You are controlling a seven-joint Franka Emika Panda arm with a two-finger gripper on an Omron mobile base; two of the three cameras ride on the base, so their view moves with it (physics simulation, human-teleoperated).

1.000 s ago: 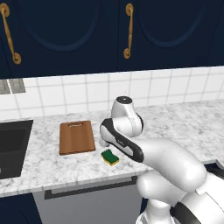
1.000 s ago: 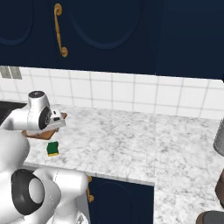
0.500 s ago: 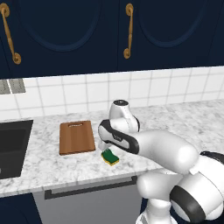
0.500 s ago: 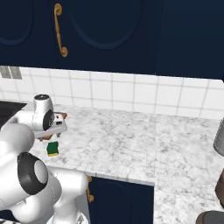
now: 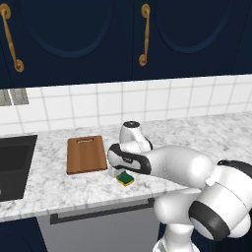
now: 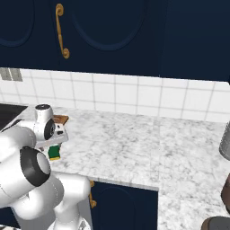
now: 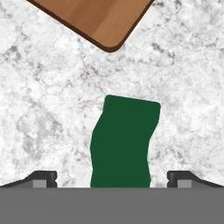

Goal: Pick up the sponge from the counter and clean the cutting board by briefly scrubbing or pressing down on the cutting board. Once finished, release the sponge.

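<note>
Gripper (image 7: 112, 181) open over one sponge (image 7: 124, 140), one cutting board (image 7: 94, 19) beside

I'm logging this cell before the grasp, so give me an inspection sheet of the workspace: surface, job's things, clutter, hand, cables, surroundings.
Surface: white marble counter, grey-veined.
Job's things: sponge lies green side up on the counter, near a corner of the cutting board but apart from it; the board lies flat, nothing on it.
Clutter: a grey object at the far right edge of the right base view, too cropped to identify.
Hand: hand open, lowered over the sponge, one fingertip to each side of it, not gripping.
Cables: nothing seen.
Surroundings: black sink left of the board, white tiled wall, navy cabinets with brass handles above.
</note>
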